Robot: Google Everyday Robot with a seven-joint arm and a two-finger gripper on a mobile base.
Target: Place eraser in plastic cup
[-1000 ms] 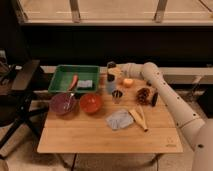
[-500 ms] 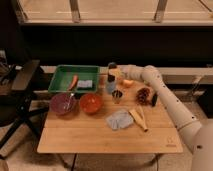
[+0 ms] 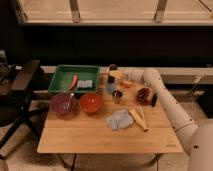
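The tool (image 3: 114, 74) is empty and opening at the rear of the wooden bench (image 3: 100, 135), directly over the bluish plastic cup (image 3: 110, 87). Metal cup (image 3: 117, 96) just beside.

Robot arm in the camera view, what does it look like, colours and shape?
The arm is off-white with thick, rounded tube-like segments and bulging joints, entering from the lower right. No cables are visible, but small dark dots are. Its pincer, over the cups at the table's back edge, looks pale with a dark part at its tip.
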